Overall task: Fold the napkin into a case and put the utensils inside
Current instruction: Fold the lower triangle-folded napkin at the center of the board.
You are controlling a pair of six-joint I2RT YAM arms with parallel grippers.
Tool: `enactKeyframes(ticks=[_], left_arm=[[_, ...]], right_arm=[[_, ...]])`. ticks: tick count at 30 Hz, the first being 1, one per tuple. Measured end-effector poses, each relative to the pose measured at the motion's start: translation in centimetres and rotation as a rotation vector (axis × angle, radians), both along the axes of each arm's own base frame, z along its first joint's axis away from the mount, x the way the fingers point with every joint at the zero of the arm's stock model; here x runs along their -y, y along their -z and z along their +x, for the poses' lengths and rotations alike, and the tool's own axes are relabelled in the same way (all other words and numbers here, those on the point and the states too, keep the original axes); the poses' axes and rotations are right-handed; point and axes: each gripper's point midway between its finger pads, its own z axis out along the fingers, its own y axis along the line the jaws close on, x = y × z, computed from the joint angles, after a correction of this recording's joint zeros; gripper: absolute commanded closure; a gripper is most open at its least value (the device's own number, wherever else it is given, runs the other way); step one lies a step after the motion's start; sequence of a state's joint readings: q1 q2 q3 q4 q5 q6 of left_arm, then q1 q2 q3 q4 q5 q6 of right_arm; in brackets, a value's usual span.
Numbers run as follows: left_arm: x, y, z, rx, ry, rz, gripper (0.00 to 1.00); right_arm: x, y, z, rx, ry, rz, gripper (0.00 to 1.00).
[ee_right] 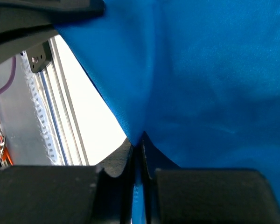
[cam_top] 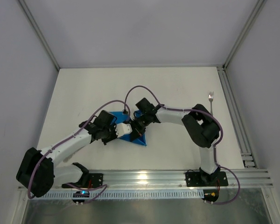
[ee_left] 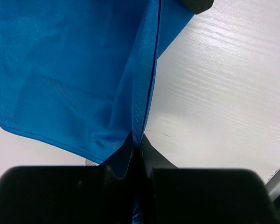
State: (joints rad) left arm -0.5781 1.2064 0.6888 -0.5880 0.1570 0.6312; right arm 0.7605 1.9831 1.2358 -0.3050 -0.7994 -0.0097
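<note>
Black fingers [ee_left: 60, 196] fill the bottom of the left wrist view, big and blurry. They belong to the left hand [ee_left: 137, 150], which is pinched tight on a fold of the blue napkin [ee_left: 60, 70]. The cloth comes up from the pinch in a thin ridge and spreads out to the left over the white tabletop [ee_left: 224, 93]. The right hand [ee_right: 137, 144] is pinched tight on the napkin too. Blue cloth fills much of its view, but metal rails can be seen at the left. From above, both hands meet over the napkin in the middle of the tabletop and hide most of it. Only blue corners peek out, so its shape is hard to tell. Far off to the right lies the fork [cam_top: 211, 99], small and thin, well apart from the napkin.
</note>
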Motion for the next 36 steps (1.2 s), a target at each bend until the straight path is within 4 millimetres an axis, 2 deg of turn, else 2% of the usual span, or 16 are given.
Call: enactKeyframes(ticks=[2, 7, 8, 12, 15, 20, 24, 27, 33, 36], left_arm=[[-0.2, -0.2, -0.2, 0.0, 0.007, 0.005, 1.0], [-1.0, -0.3, -1.0, -0.029, 0.02, 0.032, 1.0], [-1.1, -0.3, -1.1, -0.037, 0.019, 0.035, 1.0], [-1.6, -0.1, -1.9, -0.071, 0.019, 0.049, 1.0], [-1.9, 0.0, -2.2, -0.087, 0.027, 0.057, 1.0], [-2.2, -0.3, -2.4, -0.124, 0.026, 0.067, 1.0], [-1.9, -1.0, -2.4, -0.142, 0.03, 0.059, 1.0], [-1.7, -1.4, -2.2, -0.151, 0.028, 0.051, 1.0], [-1.6, -1.4, -2.2, -0.176, 0.027, 0.048, 1.0], [-1.7, -1.2, -2.4, -0.193, 0.026, 0.052, 1.0]], right_arm=[[0.1, 0.1, -0.1, 0.006, -0.007, -0.004, 0.68], [1.1, 0.5, -0.1, 0.062, 0.006, -0.022, 0.48], [1.6, 0.5, -0.4, 0.083, 0.013, -0.018, 0.38], [4.3, -0.1, -2.1, 0.186, 0.046, 0.017, 0.31], [5.5, -1.8, -2.7, 0.308, 0.067, 0.1, 0.17], [5.9, -4.6, -3.0, 0.576, 0.063, 0.234, 0.14], [4.7, -5.6, -5.5, 0.822, 0.005, 0.281, 0.13], [4.4, -4.6, -5.9, 0.905, 0.001, 0.266, 0.14], [4.9, -0.5, -2.9, 0.988, 0.044, 0.085, 0.13], [4.7, 1.0, -2.2, 0.996, 0.038, 0.029, 0.16]])
